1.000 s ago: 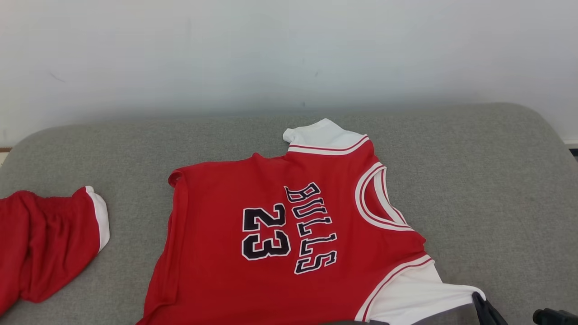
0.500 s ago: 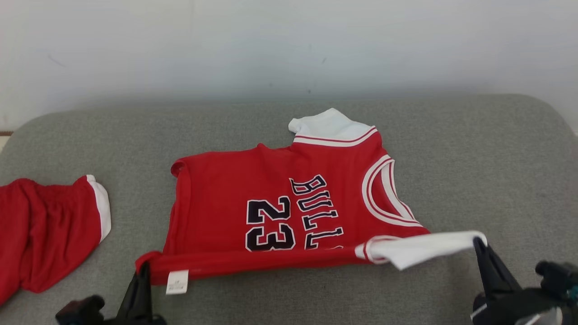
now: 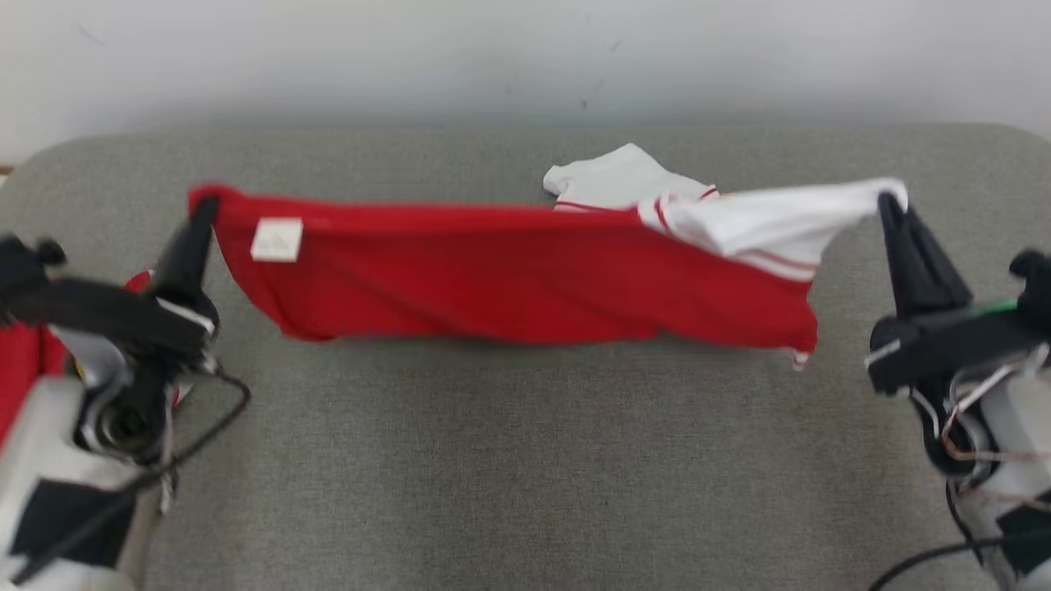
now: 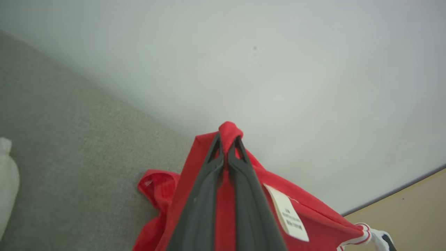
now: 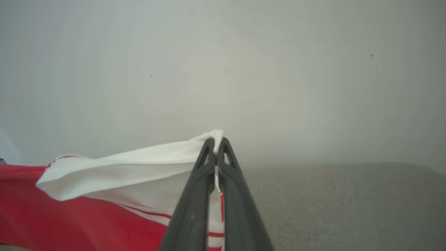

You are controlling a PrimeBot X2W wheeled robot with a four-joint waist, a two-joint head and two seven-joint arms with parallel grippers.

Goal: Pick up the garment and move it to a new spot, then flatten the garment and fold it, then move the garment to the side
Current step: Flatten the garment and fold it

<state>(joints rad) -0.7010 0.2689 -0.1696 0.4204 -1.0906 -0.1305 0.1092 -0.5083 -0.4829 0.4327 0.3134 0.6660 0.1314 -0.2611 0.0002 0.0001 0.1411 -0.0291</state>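
Note:
The garment [image 3: 509,279] is a red jersey with white sleeves and a white tag, stretched between both grippers above the grey cushion [image 3: 509,460]. My left gripper [image 3: 205,205] is shut on its red hem corner; in the left wrist view that gripper [image 4: 228,137] pinches red cloth [image 4: 313,216]. Shut on the white sleeve edge at the right is my right gripper [image 3: 888,201]; the right wrist view shows the same gripper [image 5: 216,141] holding white fabric [image 5: 132,167]. The far white sleeve [image 3: 612,176] still rests on the cushion.
A second red piece of clothing [image 3: 16,361] lies at the left edge behind my left arm. A pale wall [image 3: 525,57] runs behind the cushion. Tan floor [image 4: 411,205] shows past the cushion's end in the left wrist view.
Both grippers have carried the near edge of the garment up and away toward the wall, folding it over the printed front. The head camera has also shifted.

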